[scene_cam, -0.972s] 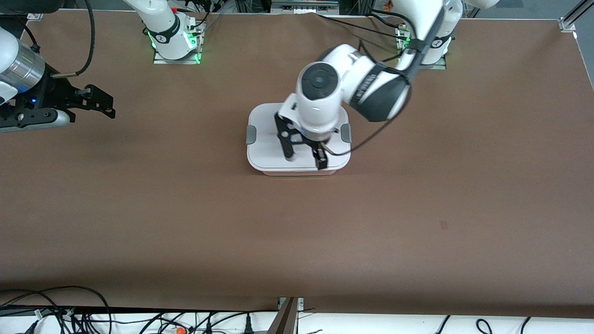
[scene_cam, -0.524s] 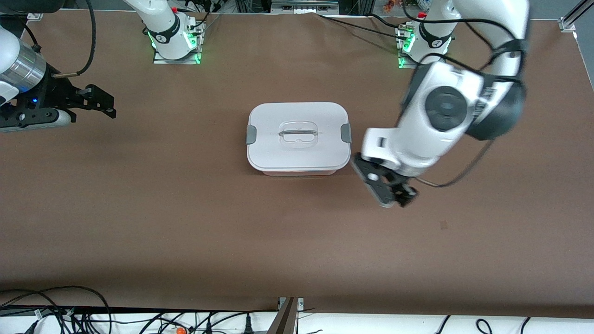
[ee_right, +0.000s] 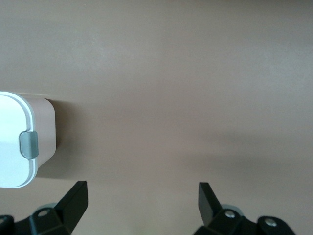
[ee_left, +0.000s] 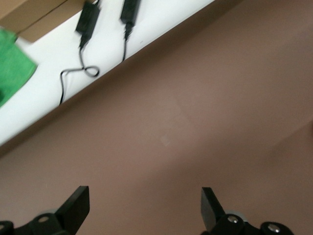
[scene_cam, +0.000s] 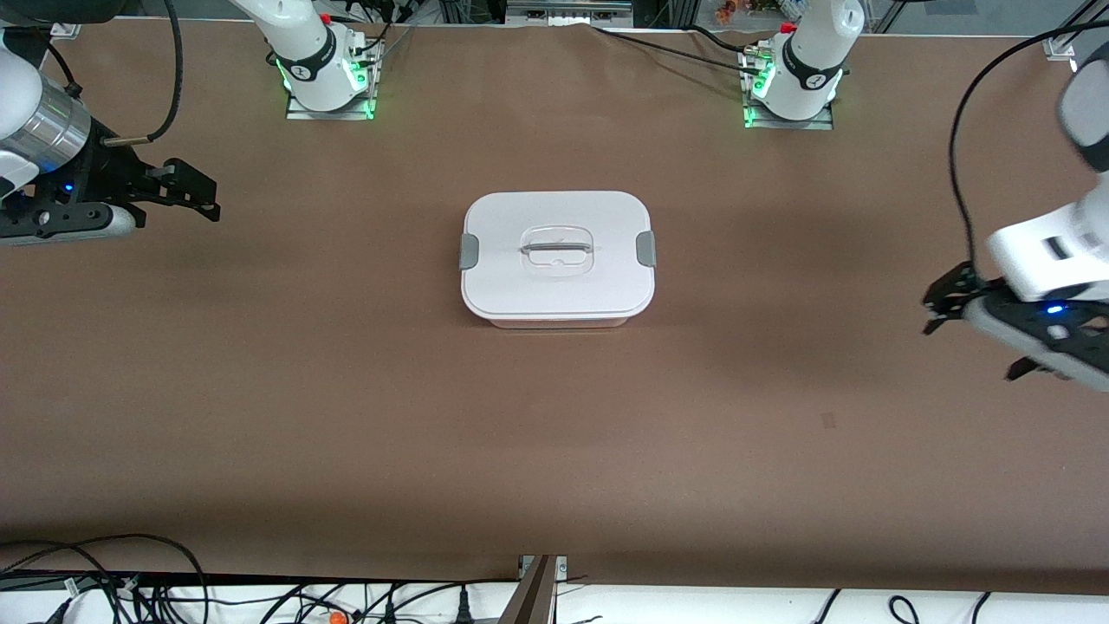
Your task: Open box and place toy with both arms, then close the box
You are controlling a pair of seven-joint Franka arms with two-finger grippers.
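The box (scene_cam: 558,256) stands in the middle of the table, its white lid on, a grey clip (scene_cam: 469,250) at each end and the clear handle (scene_cam: 556,251) in the top. The toy is out of view. My left gripper (scene_cam: 969,347) is open and empty, in the air over the table's edge at the left arm's end, away from the box; its wrist view (ee_left: 145,196) shows mostly bare table. My right gripper (scene_cam: 212,198) is open and empty over the right arm's end. Its wrist view (ee_right: 142,193) shows one end of the box (ee_right: 14,142) with a clip (ee_right: 28,145).
The two arm bases (scene_cam: 325,74) (scene_cam: 793,82) stand along the table edge farthest from the front camera. Cables (scene_cam: 104,581) hang below the nearest edge. The left wrist view shows the table's edge with black cables (ee_left: 83,44) and a green thing (ee_left: 12,63) off the table.
My left arm has swung from over the box lid out to its own end of the table, leaving the lid and handle uncovered. The right arm has stayed put.
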